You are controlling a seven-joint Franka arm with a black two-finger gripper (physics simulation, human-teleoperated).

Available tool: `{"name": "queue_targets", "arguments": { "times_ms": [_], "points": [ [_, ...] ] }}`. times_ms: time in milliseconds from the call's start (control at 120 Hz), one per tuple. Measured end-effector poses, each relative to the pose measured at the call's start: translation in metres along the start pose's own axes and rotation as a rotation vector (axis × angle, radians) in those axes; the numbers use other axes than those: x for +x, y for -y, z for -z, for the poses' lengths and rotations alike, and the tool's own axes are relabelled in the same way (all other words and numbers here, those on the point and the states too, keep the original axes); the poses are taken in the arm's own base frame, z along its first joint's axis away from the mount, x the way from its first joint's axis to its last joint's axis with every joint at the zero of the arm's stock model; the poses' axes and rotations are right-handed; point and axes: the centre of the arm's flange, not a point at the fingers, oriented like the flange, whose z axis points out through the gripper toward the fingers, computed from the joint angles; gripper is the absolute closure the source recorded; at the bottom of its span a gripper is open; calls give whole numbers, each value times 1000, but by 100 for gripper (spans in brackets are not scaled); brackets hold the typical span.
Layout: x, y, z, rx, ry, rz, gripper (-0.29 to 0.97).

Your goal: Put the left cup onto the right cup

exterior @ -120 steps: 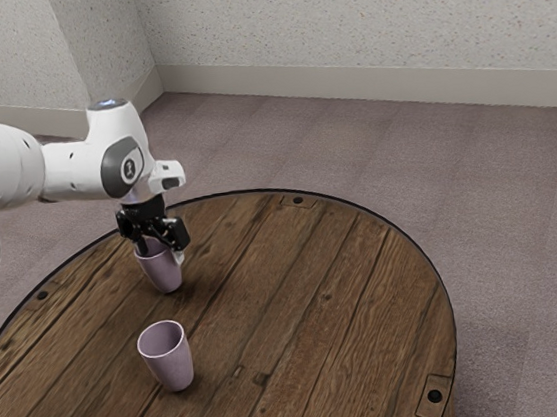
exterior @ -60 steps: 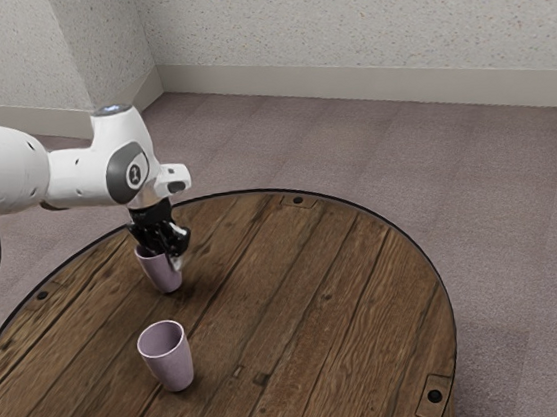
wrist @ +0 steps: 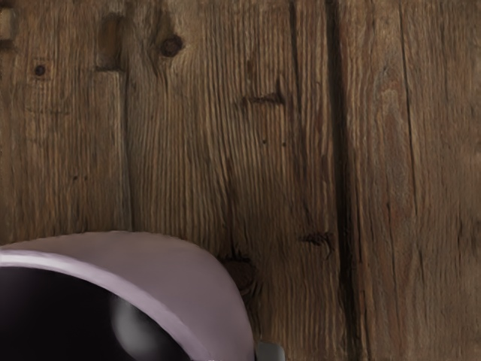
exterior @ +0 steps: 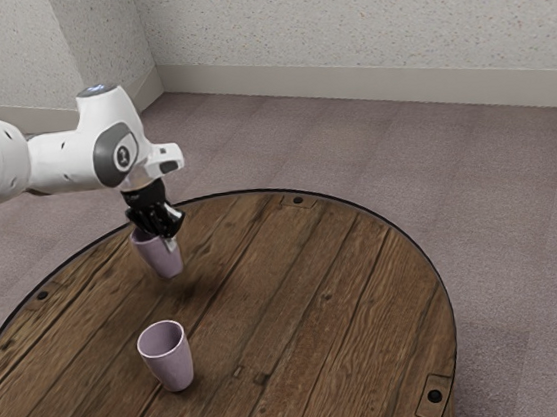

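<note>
My black gripper [exterior: 156,228] is shut on the rim of a pale purple cup [exterior: 162,257], which hangs a little above the round wooden table [exterior: 300,307] near its far left part. The same cup's rim and dark inside [wrist: 120,301] sit just under my hand in the wrist view, over bare planks. A second pale purple cup [exterior: 165,355] stands upright on the table, nearer the front and well below the held one in the exterior view.
The table's dark rim [exterior: 451,330] curves round at the exterior view's right, with bolts near the edge. Grey carpet and a textured wall lie beyond. My white arm [exterior: 42,165] reaches in from the exterior view's left.
My gripper has turned on the cup and lifted it off the table, moving it slightly up and away from the standing cup.
</note>
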Motion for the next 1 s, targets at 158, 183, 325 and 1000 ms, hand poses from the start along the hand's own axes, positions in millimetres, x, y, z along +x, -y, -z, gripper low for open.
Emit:
{"name": "queue_targets", "arguments": {
  "times_ms": [158, 183, 325, 1000],
  "points": [
    [-7, -22, 33, -10, -15, -34, 78],
    [-11, -25, 38, -14, -17, -38, 78],
    [-38, -43, 65, -16, -23, -66, 78],
    [-158, -119, 136, 67, 63, -132, 78]
  ]
}}
